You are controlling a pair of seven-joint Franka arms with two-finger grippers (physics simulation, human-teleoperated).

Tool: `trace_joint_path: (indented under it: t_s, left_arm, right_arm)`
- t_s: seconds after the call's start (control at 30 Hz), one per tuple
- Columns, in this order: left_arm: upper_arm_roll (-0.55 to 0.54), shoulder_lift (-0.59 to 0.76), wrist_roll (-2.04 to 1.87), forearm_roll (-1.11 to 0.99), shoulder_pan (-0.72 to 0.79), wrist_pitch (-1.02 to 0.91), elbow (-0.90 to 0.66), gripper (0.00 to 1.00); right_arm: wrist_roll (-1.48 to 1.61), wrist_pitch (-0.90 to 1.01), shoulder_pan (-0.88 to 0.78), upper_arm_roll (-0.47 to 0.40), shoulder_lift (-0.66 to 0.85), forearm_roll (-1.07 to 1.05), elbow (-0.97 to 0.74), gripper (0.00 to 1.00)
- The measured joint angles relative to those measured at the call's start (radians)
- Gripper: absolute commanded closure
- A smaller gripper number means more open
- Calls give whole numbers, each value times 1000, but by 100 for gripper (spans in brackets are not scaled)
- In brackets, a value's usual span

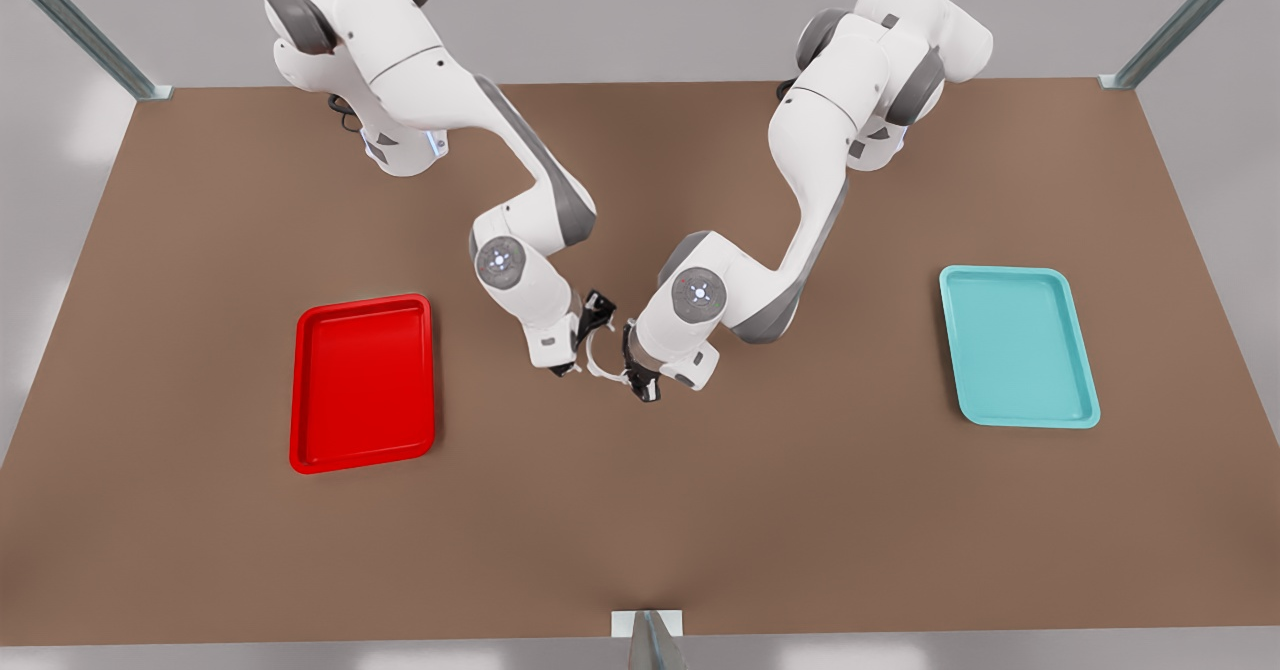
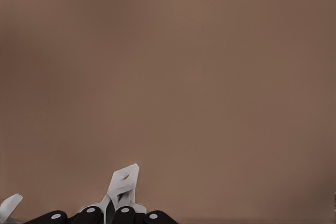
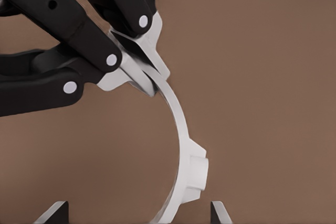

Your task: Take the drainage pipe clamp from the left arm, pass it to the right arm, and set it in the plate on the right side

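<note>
The drainage pipe clamp [image 1: 597,363], a thin white half-ring, hangs above the table's middle between the two grippers. My left gripper [image 1: 636,376], on the arm at the front view's right, is shut on one tab end of the clamp [image 2: 124,181]. In the right wrist view its black fingers [image 3: 92,45] pinch the top of the clamp [image 3: 178,129]. My right gripper [image 1: 588,340] is open, its fingertips [image 3: 220,211] standing to either side of the ring's lower part without touching it. The red plate [image 1: 363,382] lies at the front view's left, beside the right arm.
A teal tray [image 1: 1017,345] lies at the front view's right. Bare brown table [image 1: 640,510] stretches between the trays and toward the front edge. Metal frame posts [image 1: 1180,25] stand at the back corners.
</note>
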State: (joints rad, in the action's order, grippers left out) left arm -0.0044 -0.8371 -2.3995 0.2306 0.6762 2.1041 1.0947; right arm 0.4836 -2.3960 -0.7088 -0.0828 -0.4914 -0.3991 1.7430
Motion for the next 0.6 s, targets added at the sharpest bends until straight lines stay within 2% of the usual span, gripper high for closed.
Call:
trace_joint_path:
  t_s: [0.23,0.3,0.4,0.43,0.6]
  left_arm:
    - [0,0,-11,0,2,2,0,79]
    - [1,0,-14,-1,2,2,0,79]
    - [1,0,-17,-1,2,2,-2,79]
    - [2,0,-19,-1,1,2,-2,0]
    - [4,-2,-28,-6,-4,5,-2,0]
  right_arm:
    - [-16,-9,-2,0,-28,1,-18,2]
    - [-19,-11,-4,0,-28,0,-18,24]
    - [-14,-9,-5,1,-45,-11,-31,69]
    - [-6,-8,-5,2,-49,-20,-34,79]
    - [6,-2,0,1,-48,-19,-51,79]
